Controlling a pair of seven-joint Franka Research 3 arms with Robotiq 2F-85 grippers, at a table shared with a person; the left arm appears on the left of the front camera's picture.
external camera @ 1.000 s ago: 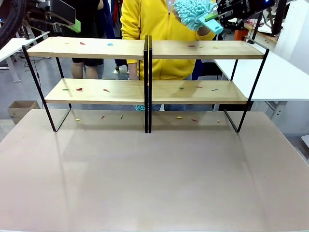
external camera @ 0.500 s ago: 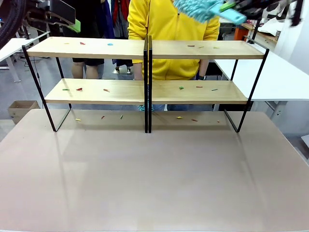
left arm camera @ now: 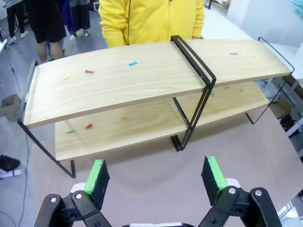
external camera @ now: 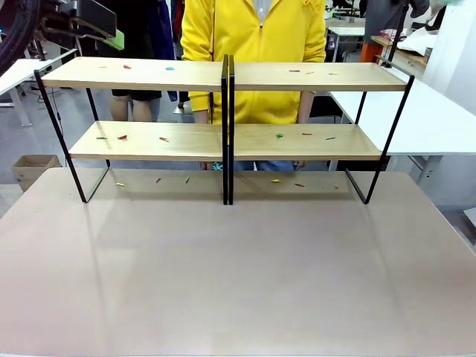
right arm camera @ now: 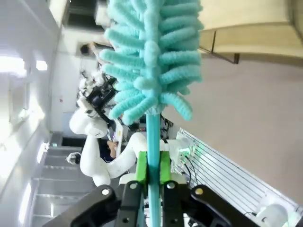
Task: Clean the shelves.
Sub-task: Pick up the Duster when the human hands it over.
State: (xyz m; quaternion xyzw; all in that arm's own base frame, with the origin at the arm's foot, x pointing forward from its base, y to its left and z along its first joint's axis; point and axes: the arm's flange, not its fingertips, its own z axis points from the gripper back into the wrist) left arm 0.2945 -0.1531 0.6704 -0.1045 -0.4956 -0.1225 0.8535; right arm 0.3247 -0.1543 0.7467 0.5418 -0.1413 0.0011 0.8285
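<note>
The shelves stand across the far half of the table, two light-wood boards in a black frame with a centre divider. Small coloured scraps lie on both boards and on the table below them. In the left wrist view my left gripper hangs open and empty above and in front of the shelves. It also shows at the top left of the front view, left gripper. My right gripper is shut on the thin handle of a teal fluffy duster, held in the air with a shelf board beyond it.
A person in a yellow hoodie stands right behind the shelves. The beige table stretches bare in front of the rack. White tables stand at the right and far left, a cardboard box on the floor at left.
The duster in my right gripper has swung up and to the right, out of the front view. The person has shifted slightly. The left gripper has stayed put.
</note>
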